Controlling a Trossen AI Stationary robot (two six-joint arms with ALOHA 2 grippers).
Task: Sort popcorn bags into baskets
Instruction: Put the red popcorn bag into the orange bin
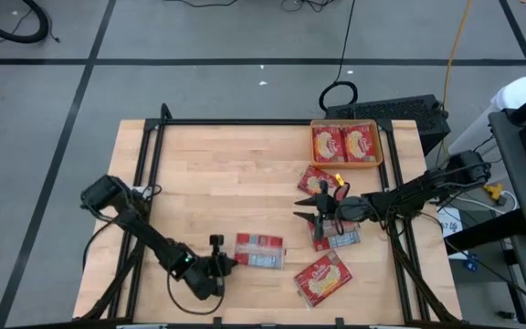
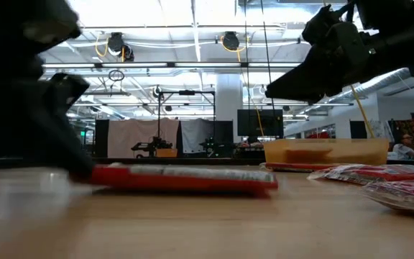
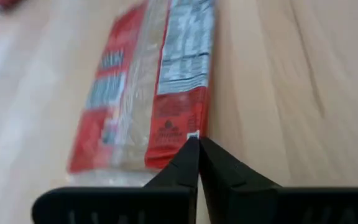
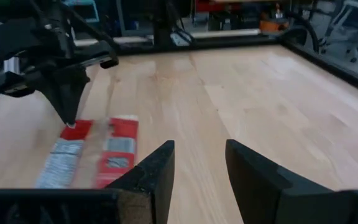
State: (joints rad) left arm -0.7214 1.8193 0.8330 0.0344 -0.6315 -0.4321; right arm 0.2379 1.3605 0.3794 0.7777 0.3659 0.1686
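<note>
I see left gripper (image 1: pixel 229 263) jaws pressed together at the flat label-up popcorn bag's (image 1: pixel 259 250) near edge, bare wooden tabletop (image 1: pixel 217 174) beyond, right gripper (image 1: pixel 315 208) jaws spread, empty, orange tray (image 1: pixel 345 163) at the far corner.

In the low view the left pincer (image 2: pixel 85 169) is a dark blur cut off by the picture's edge, hiding one end of the popcorn bag (image 2: pixel 185 178) on the worktop (image 2: pixel 192 223). The orange basket (image 2: pixel 325 151) shows hazily, its contents indistinct. The bag's label print is unreadable in the left wrist view.
</note>
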